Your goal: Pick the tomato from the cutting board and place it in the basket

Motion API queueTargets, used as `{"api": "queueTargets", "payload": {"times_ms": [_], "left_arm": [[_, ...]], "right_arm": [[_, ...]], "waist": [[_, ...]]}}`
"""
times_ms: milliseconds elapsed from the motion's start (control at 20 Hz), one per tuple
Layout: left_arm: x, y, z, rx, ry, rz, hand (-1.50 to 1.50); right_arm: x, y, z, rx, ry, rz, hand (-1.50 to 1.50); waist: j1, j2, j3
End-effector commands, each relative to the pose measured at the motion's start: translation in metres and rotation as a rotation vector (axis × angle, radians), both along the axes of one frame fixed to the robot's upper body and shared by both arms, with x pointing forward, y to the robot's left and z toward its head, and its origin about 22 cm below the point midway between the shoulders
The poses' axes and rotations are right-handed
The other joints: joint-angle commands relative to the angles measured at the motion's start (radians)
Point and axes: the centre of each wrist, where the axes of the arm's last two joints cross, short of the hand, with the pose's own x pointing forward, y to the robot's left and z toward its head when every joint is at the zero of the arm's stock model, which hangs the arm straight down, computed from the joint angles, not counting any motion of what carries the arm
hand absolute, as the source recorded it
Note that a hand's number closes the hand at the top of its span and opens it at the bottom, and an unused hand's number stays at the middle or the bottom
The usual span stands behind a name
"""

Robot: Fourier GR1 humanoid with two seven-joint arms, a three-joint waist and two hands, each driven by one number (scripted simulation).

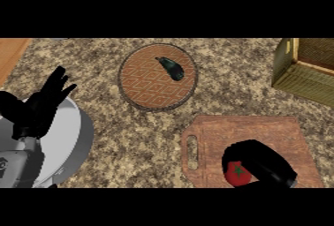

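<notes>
A red tomato (237,172) with a green stem star lies near the front edge of the wooden cutting board (274,130). My right hand (261,162) is curled over it from the right, fingers arching around its top and side, hiding part of it. The woven basket (306,73) stands at the right edge, beyond the board. My left hand (47,99) rests open at the left, fingers pointing up, holding nothing.
A round patterned mat (157,81) with a dark eggplant (171,68) on it lies in the middle, behind the board. A strip of wood (12,53) shows at the far left. The counter top is speckled stone.
</notes>
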Motion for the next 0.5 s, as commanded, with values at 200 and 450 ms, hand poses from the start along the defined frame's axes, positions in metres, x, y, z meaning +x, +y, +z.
{"api": "queueTargets", "payload": {"times_ms": [200,450], "left_arm": [[-0.006,0.023,-0.013,0.027,0.100,0.038,0.00],[-0.006,0.015,-0.004,0.023,0.090,0.041,0.00]], "right_arm": [[-0.005,0.003,-0.013,-0.043,0.005,0.061,1.50],[0.007,0.038,0.018,-0.037,0.009,-0.323,1.50]], "waist": [[0.001,0.010,-0.008],[-0.001,0.008,-0.010]]}}
